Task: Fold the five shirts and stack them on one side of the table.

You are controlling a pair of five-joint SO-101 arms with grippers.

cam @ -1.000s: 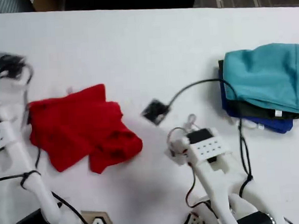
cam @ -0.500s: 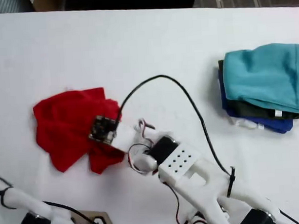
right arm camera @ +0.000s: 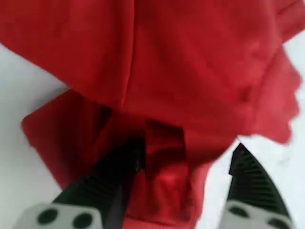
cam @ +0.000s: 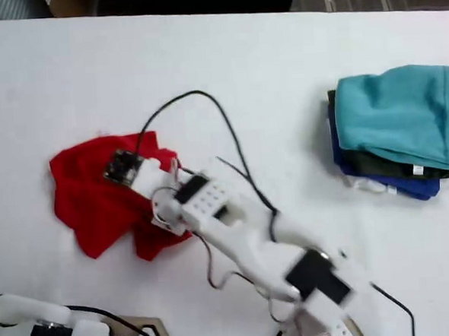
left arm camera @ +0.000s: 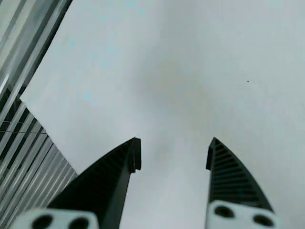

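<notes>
Now the red shirt (cam: 97, 199) lies crumpled on the left part of the white desk (cam: 225, 61), not folded. The right arm (cam: 236, 228) stretches across the desk from the near edge, and its end hangs over the shirt. The right tool (right arm camera: 186, 162) is spread wide just above the red cloth, with a bunch of it between its black fingers (right arm camera: 119, 176); I cannot tell if the tips touch the cloth. A black cable (cam: 205, 108) loops from this arm over the desk.

The left arm (cam: 23, 308) sits low at the near left corner. The left tool (left arm camera: 172, 152) is spread wide too, holding nothing, and it looks down on bare desk close to the desk's edge.

On the right side of the desk sits a pile of folded shirts (cam: 397, 127), well apart from the red shirt; a teal shirt (cam: 396, 112) is on top, a dark shirt (cam: 384, 167) is under it, a blue shirt (cam: 412, 185) is below that, and a bit of white cloth (cam: 370, 183) pokes out at the bottom.
</notes>
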